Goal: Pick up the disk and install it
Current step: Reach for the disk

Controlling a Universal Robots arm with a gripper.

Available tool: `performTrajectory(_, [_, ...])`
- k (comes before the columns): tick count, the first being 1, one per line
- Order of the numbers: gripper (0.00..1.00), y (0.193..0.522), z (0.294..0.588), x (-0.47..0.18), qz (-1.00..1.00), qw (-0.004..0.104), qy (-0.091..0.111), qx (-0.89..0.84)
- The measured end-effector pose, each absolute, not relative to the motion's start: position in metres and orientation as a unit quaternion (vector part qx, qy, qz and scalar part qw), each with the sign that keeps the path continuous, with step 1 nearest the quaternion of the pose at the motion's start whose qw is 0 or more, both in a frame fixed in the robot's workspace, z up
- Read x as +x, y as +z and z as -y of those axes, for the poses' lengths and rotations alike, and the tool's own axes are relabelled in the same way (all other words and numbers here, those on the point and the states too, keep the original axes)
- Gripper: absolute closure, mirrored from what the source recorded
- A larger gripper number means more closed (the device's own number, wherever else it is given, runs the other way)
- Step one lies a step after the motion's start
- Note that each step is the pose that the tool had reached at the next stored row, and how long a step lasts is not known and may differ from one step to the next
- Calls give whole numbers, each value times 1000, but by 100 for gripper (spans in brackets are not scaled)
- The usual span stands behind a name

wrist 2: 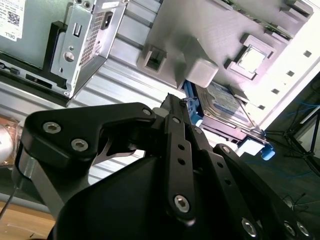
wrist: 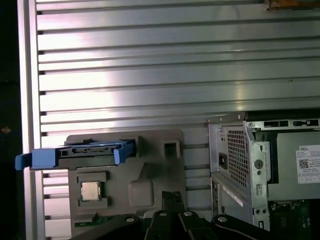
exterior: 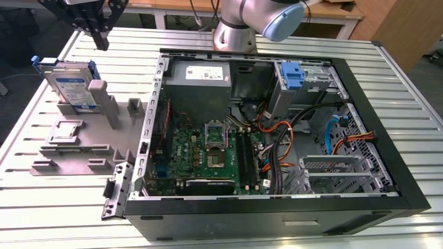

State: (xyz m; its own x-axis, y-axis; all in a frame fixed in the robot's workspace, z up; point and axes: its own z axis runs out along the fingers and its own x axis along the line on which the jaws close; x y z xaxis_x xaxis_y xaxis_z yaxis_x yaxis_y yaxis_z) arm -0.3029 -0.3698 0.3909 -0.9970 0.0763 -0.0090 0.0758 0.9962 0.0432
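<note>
Disk [exterior: 72, 85] upright in grey holder [exterior: 76, 161], pincer [exterior: 102, 45] above it, not touching, open computer case [exterior: 277, 212] beside the holder

A white label [wrist: 306, 165] on the power supply [wrist: 287, 172] inside the computer case [exterior: 277, 218] carries fine print and a square code. Outside the case, the disk [exterior: 69, 83] bears a white-and-blue label [exterior: 76, 94], its print illegible.
</note>
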Motion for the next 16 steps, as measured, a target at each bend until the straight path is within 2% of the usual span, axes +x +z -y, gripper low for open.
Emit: performTrajectory(16, [90,388,369,-325,-999,1,21,38])
